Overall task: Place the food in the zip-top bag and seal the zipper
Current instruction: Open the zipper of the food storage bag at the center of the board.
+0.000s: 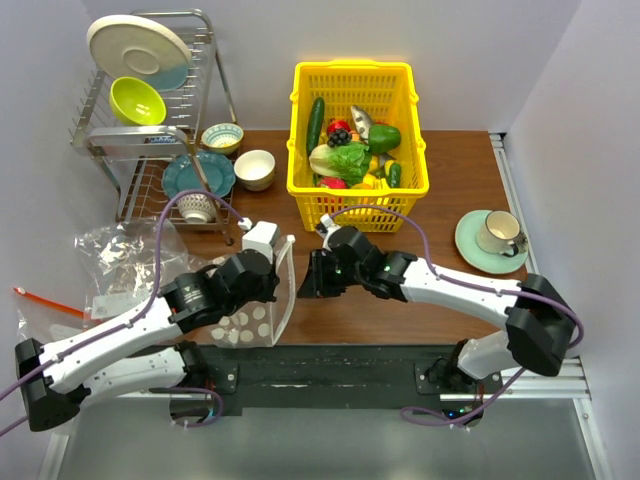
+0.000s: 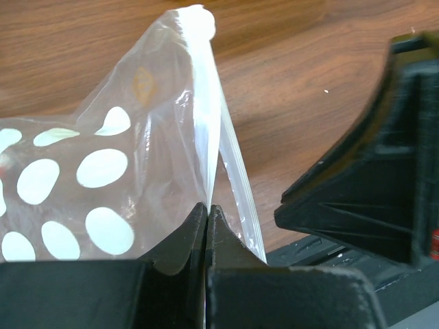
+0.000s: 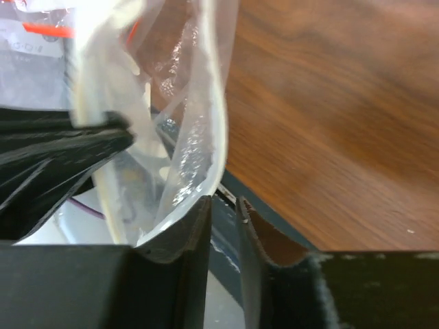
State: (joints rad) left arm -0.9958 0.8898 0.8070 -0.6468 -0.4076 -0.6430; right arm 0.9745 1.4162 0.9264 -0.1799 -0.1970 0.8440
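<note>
Wooden table (image 1: 460,170), white walls (image 1: 450,50). The left gripper (image 2: 207,207) pinches the zip-top bag (image 2: 103,137); the right gripper (image 3: 223,203) is slightly parted (film perhaps touching one finger).

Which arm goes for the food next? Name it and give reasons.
Right. The right claw stands parted beside the zip-top bag, apparently gripping nothing, and the yellow basket of food sits just beyond it. The left claw is shut on the bag's mouth edge, holding it up.
</note>
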